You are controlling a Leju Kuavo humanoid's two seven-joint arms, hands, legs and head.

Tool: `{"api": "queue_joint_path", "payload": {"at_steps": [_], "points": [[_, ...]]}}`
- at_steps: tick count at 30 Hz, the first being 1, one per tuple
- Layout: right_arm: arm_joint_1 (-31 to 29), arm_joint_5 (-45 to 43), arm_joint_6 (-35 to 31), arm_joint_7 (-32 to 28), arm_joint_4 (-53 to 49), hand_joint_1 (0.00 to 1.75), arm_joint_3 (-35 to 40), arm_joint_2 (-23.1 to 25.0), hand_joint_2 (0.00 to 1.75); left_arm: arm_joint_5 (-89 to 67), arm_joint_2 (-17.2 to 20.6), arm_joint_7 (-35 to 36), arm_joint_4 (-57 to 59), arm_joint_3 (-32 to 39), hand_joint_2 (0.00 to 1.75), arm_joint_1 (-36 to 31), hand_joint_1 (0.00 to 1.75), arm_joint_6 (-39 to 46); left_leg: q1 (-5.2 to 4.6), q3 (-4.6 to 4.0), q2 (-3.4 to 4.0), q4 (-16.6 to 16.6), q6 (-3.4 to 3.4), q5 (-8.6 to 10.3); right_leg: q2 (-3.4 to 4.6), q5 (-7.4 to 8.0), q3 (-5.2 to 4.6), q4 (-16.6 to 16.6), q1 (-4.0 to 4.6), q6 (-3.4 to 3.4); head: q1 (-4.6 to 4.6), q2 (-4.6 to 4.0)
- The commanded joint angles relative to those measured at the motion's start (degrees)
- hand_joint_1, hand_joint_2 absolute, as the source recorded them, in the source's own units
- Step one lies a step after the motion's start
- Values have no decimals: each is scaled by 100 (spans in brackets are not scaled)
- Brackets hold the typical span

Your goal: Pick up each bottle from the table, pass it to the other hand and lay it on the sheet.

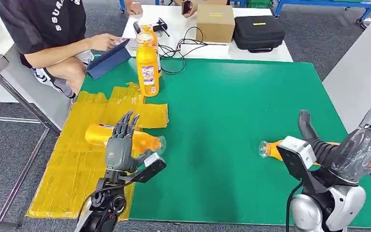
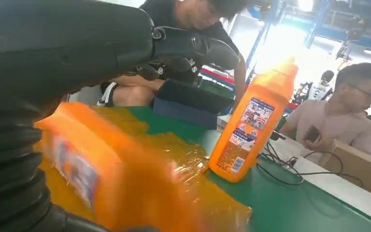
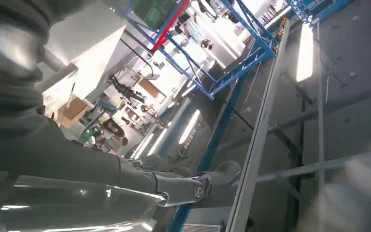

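Note:
An orange bottle (image 1: 96,135) lies on its side on the yellow sheet (image 1: 72,164), its clear cap toward the green mat. My left hand (image 1: 121,142) stands just in front of it, fingers straight up and apart, holding nothing. In the left wrist view the same bottle (image 2: 111,179) is a blur beside the hand (image 2: 188,50). A second bottle (image 1: 272,149) lies on the mat at the right, partly hidden by my right wrist. My right hand (image 1: 367,137) is raised above it, fingers spread and empty. An upright bottle (image 1: 148,67) stands at the sheet's far end, and it appears again (image 2: 251,130) in the left wrist view.
A person (image 1: 48,29) sits at the far left with a blue tablet (image 1: 107,60). Behind the green mat (image 1: 232,111) a white table carries cables (image 1: 183,48), a cardboard box (image 1: 215,21) and a black case (image 1: 258,33). Another person (image 2: 343,121) sits further back.

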Motion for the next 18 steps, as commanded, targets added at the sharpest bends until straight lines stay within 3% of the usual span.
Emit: {"api": "queue_joint_path", "payload": {"at_steps": [1, 11, 16, 18], "points": [[-56, 1, 70, 15, 141, 0, -120, 98, 175, 47, 8, -9, 421, 121, 175, -280, 0, -38, 3, 31, 3, -9, -12, -10, -5, -10, 33, -11, 3, -5, -2, 0], [-42, 286, 451, 248, 201, 0, -43, 56, 175, 744, -37, -362, 698, 318, 175, -305, 0, -217, 4, 23, 4, -7, -10, -8, -2, -6, 25, -10, 4, -4, 0, 0], [112, 1261, 1886, 519, 93, 0, 128, -281, 175, 1452, -6, -688, 401, 489, 175, -181, 0, -515, 4, 36, 2, -12, -13, -11, -6, -11, 39, -15, 4, -5, 0, 2], [91, 1208, 1986, 457, 121, 0, 52, -359, 175, 1640, 33, -796, 240, 535, 175, -132, 0, -652, 5, 42, 5, -11, -15, -15, -4, -13, 45, -16, 5, -6, 0, 0]]}}
